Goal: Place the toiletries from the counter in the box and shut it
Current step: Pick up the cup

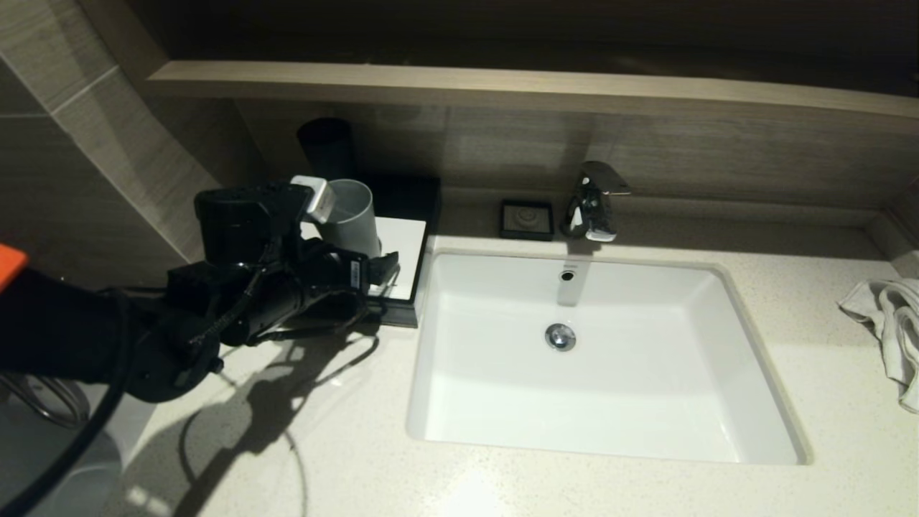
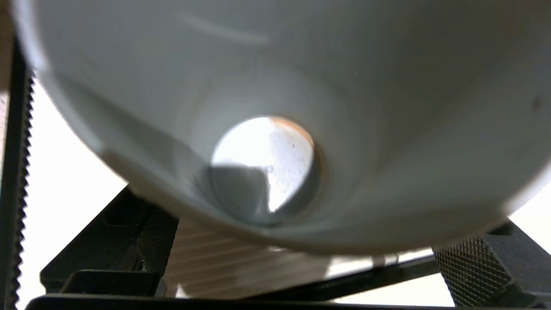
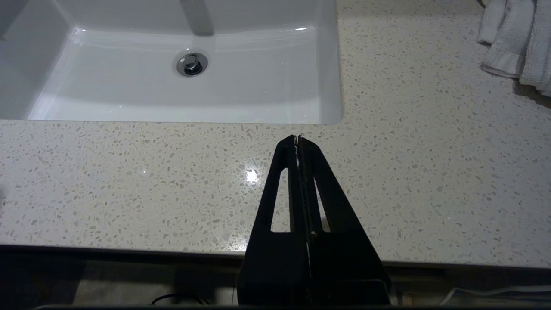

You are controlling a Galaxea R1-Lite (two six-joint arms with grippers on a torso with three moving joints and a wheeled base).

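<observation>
Find the box (image 1: 406,244) at the back of the counter (image 1: 502,488), just beside the sink (image 1: 718,301). On its white top: the grey cup (image 1: 355,212), standing upright at the left gripper (image 1: 352,231). Fingers spread wide, one on each side of the cup; can't tell if squeezing it. No packets anywhere on the counter. Go slow here. Close the fingers on the cup. Keep clear of the box front, then probably push the drawer all the way in. Right gripper (image 3: 298,140) pinched tight, holding nothing, parked over the counter's front edge.
</observation>
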